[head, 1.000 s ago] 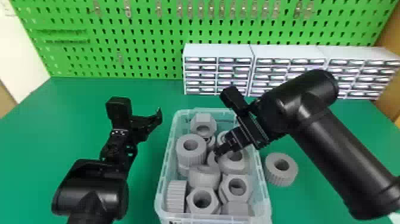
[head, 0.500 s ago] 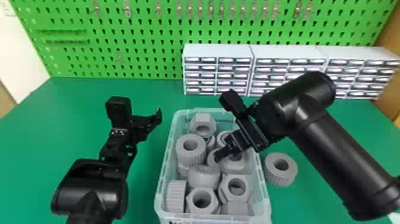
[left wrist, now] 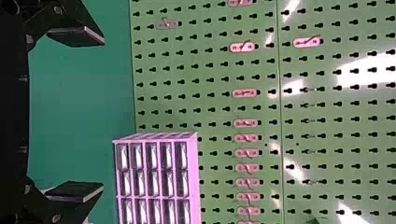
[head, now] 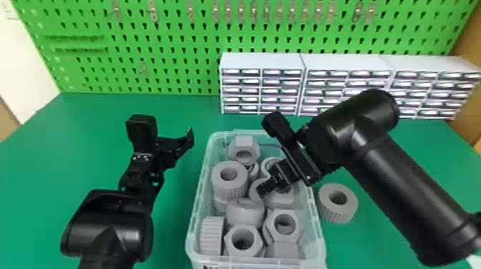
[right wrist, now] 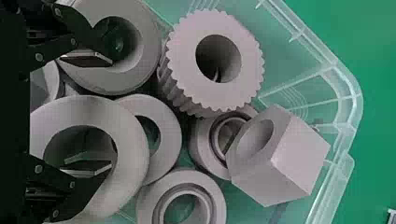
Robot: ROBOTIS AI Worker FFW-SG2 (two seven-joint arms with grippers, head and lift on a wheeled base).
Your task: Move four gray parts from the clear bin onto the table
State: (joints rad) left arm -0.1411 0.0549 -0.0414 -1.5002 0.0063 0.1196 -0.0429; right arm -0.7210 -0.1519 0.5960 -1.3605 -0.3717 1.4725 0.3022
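Observation:
The clear bin (head: 196, 211) holds several gray parts, among them a ridged round one (head: 229, 189) and a hexagonal one (head: 245, 143). Outside its right wall a ridged gray part (head: 338, 211) stands on the green table. Over the bin's right middle is my right gripper (head: 265, 187); in the right wrist view that gripper (right wrist: 88, 113) is open, one finger over the hole of a gray ring (right wrist: 148, 44), the other over the hole of a second ring (right wrist: 133, 151). My left gripper (head: 183, 143) waits left of the bin; in the left wrist view this gripper (left wrist: 77, 114) is open with nothing between its fingers.
White drawer cabinets (head: 263, 61) stand at the back against a green pegboard (head: 171, 46). Free green table (head: 89, 143) lies left of the bin, and some also behind it and to its right.
Since a second ago my right gripper has shifted slightly down and to the left in the head view, over the parts in the bin. The left arm and the parts have stayed put.

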